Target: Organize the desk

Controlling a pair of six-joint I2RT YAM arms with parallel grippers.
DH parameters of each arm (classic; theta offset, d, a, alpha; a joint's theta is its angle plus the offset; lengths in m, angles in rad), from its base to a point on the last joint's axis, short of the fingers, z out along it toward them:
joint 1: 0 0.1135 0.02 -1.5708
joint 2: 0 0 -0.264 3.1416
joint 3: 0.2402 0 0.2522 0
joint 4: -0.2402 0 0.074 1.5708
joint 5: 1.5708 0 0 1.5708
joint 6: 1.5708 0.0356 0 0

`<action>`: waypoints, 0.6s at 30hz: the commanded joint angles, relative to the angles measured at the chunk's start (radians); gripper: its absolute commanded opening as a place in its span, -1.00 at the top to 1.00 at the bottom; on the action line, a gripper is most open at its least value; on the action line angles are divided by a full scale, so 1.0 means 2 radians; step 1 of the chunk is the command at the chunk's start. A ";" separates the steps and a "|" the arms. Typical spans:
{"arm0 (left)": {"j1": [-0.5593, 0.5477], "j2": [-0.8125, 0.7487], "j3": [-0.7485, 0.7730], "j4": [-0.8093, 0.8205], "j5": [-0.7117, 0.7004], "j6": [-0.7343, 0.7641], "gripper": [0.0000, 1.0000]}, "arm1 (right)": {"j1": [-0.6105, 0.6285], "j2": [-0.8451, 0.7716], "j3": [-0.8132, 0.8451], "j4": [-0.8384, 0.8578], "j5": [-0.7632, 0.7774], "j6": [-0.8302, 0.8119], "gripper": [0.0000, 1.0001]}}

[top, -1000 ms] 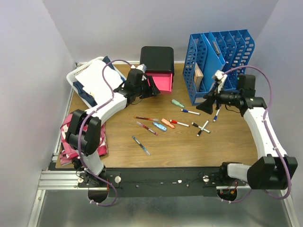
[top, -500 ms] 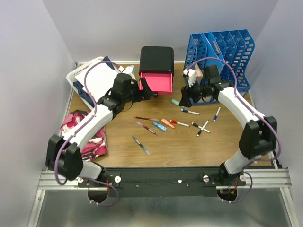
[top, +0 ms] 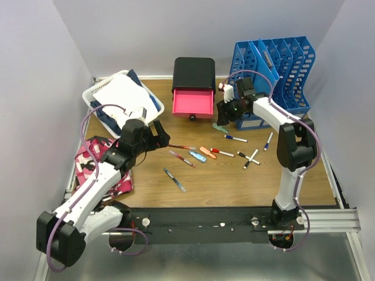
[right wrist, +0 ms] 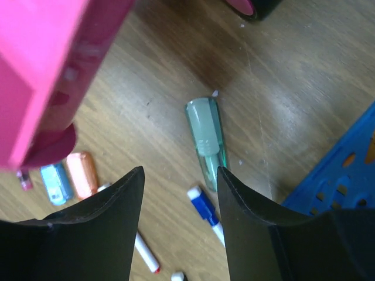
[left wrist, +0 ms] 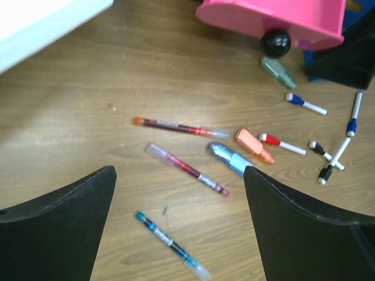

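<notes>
Pens and markers lie scattered across the brown wooden desk (top: 234,181). My left gripper (top: 166,140) (left wrist: 179,172) hovers open, left of a red pen (left wrist: 179,127), a pink pen (left wrist: 187,170) and a teal pen (left wrist: 170,244); it holds nothing. A blue highlighter (left wrist: 229,158) and an orange highlighter (left wrist: 255,146) lie side by side. My right gripper (top: 221,114) (right wrist: 180,171) is open and empty, just above a green highlighter (right wrist: 206,143) and a blue-capped marker (right wrist: 205,211), beside the pink drawer (top: 192,103).
The pink drawer stands pulled out of a black drawer unit (top: 194,73). Behind the right arm is a blue file rack (top: 275,64). A white basket of papers (top: 120,99) and a pink patterned bag (top: 96,164) sit at the left. More markers (top: 251,158) lie at the centre right.
My left arm drew back from the pink drawer toward the near left and its jaws opened wide. My right arm swung left from the file rack to the drawer, its jaws narrowing.
</notes>
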 commanded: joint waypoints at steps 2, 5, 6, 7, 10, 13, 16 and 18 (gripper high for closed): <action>0.001 -0.065 -0.045 -0.019 -0.010 -0.015 -0.97 | 0.004 0.042 0.021 0.009 0.029 0.016 -0.19; 0.001 -0.087 -0.063 -0.014 -0.006 -0.034 -0.97 | 0.005 0.053 0.013 0.016 0.032 0.014 -0.18; 0.001 -0.091 -0.068 -0.013 -0.003 -0.040 -0.97 | 0.007 0.054 0.007 0.020 0.039 0.014 -0.18; 0.001 -0.096 -0.072 -0.009 -0.002 -0.050 -0.97 | 0.008 0.057 0.005 0.027 0.041 0.014 -0.18; 0.001 -0.100 -0.085 0.003 0.007 -0.069 -0.97 | 0.011 0.067 0.002 0.032 0.043 0.016 -0.18; 0.001 -0.097 -0.094 0.014 0.014 -0.083 -0.97 | 0.015 0.073 -0.002 0.040 0.052 0.018 -0.18; 0.001 -0.093 -0.099 0.020 0.019 -0.099 -0.97 | 0.021 0.077 -0.010 0.046 0.062 0.019 -0.18; 0.001 -0.093 -0.103 0.023 0.019 -0.109 -0.97 | 0.027 0.076 -0.021 0.051 0.070 0.019 -0.18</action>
